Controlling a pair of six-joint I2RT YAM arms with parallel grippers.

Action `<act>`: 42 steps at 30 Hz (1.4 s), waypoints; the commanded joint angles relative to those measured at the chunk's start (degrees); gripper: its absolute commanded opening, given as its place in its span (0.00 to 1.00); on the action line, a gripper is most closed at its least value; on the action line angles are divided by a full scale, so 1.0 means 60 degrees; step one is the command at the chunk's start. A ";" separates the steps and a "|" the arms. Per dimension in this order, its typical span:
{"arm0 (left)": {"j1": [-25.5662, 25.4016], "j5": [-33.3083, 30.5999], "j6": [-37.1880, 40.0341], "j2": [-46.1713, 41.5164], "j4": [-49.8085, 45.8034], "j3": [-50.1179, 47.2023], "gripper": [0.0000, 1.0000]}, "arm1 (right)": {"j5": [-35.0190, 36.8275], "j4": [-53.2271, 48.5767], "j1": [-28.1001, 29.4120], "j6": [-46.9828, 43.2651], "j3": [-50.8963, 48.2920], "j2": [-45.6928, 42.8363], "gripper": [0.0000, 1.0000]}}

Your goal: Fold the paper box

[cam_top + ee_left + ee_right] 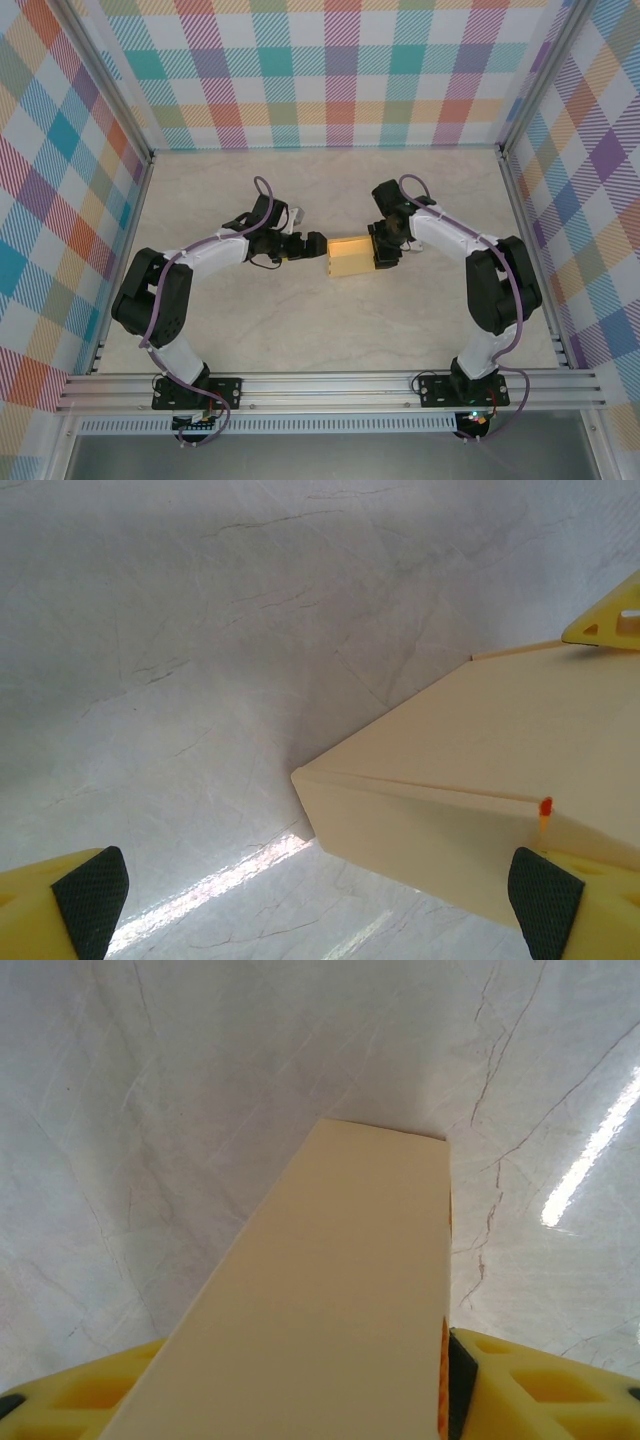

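Note:
The paper box (350,257) is a pale yellow, open rectangular box lying mid-table between both arms. My right gripper (385,250) holds its right end. In the right wrist view the box (340,1290) runs out from between the yellow fingers, and the right black pad (460,1380) presses its side. My left gripper (315,243) stands open at the box's left end. In the left wrist view its jaws are spread wide around the box's near corner (480,770), and its right pad (545,895) sits against the box's side. The left pad (90,900) is far from it.
The table is pale marble (250,320), with checked cloth walls on three sides and metal frame posts (120,130). A rail (330,390) runs along the near edge at the arm bases. A yellow fingertip of the right gripper (605,625) shows beyond the box in the left wrist view.

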 commanded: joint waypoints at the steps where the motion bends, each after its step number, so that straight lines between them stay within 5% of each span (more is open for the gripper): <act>1: -0.0126 0.0655 -0.0173 -0.0228 0.0645 0.0142 1.00 | -0.0120 -0.0389 0.0353 0.0007 -0.0012 0.0541 0.62; 42: -0.0194 -0.0033 0.0242 -0.0347 0.1075 -0.0214 1.00 | -0.0542 0.0326 0.0370 -0.0153 0.0106 -0.0468 0.89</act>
